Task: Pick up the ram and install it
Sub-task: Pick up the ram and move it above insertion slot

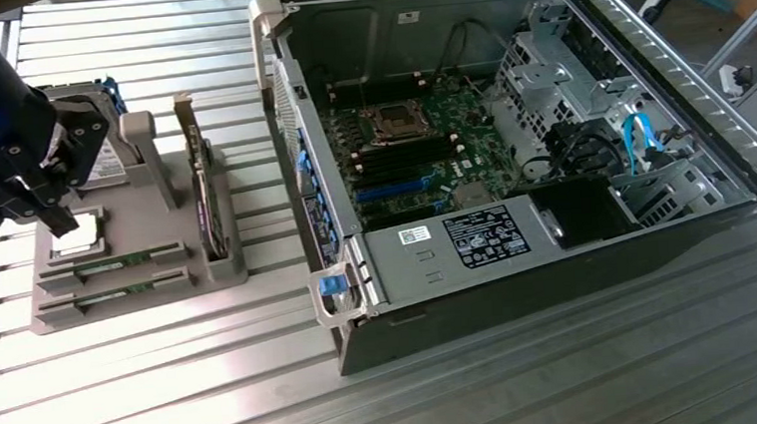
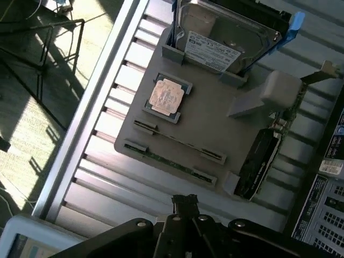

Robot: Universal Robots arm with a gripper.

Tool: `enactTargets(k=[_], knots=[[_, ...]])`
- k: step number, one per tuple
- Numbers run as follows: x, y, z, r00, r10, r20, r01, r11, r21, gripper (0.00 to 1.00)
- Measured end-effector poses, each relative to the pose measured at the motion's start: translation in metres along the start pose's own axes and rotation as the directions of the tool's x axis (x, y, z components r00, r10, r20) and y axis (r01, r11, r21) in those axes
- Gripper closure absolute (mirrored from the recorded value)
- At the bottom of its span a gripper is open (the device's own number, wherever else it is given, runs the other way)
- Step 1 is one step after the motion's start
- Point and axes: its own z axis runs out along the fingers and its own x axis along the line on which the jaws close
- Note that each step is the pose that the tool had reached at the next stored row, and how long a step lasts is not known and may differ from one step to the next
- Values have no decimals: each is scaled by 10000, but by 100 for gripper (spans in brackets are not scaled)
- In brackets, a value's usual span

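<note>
Ram (image 1: 113, 264): stands on edge in a slot of the grey holder (image 1: 210, 269) on the table (image 1: 498, 394).
End effector (image 1: 56, 217): fingers closed narrow, gripping nothing, above the holder beside the processor (image 1: 76, 236).
Computer case (image 1: 689, 80): side off, at the exterior view's right.

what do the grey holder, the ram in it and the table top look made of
Grey holder: likely plastic; matte, uniform grey, blocky moulded slots. Ram: green circuit board, probably fibreglass laminate; thin green strip seen edge-on. Table top: apparently metal, perhaps aluminium; ribbed silvery slats with sheen.
</note>
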Motion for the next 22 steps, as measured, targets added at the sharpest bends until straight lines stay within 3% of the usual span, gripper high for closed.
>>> enactTargets(k=[3, 7, 10, 11, 13, 15, 16, 17, 21, 22], knots=[[0, 0, 12, 9964, -847, -36, 847, 9964, -25, 89], [1, -1, 22, 9877, -1561, -65, 1561, 9877, -50, 89], [1, -1, 30, 9762, -2166, -89, 2165, 9763, -73, 89], [1, -1, 35, 9694, -2451, -99, 2451, 9695, -84, 89], [1, -2, 44, 9522, -3053, -120, 3052, 9522, -109, 89], [2, -2, 56, 9239, -3824, -145, 3822, 9240, -143, 89], [2, -2, 60, 9127, -4083, -154, 4081, 9128, -156, 89], [2, -3, 66, 8952, -4454, -165, 4451, 8953, -174, 89], [2, -3, 76, 8564, -5159, -185, 5156, 8566, -211, 89], [2, -3, 78, 8438, -5364, -190, 5360, 8439, -223, 89]])
